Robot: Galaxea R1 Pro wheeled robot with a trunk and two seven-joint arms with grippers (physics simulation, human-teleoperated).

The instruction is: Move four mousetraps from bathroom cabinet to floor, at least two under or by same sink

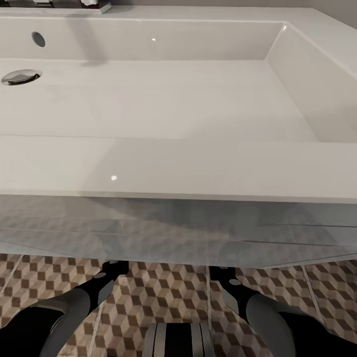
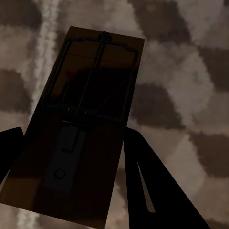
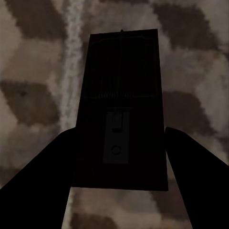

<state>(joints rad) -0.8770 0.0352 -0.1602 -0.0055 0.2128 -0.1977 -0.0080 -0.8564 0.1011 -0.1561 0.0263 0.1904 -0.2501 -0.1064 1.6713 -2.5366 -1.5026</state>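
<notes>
Left gripper [image 2: 71,167] is pinching one mousetrap [image 2: 83,119] by its long edges over the bathroom floor [image 2: 191,71]; right gripper [image 3: 119,162] is clamping another mousetrap [image 3: 121,71] (light, stiff, probably slippery).

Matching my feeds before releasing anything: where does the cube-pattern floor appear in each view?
Head view: bathroom floor is the bottom strip, below the sink.
Left wrist view: floor is the backdrop behind the left mousetrap.
Right wrist view: floor is the backdrop behind the right mousetrap.
Shared landmark: pale grout line.
</notes>
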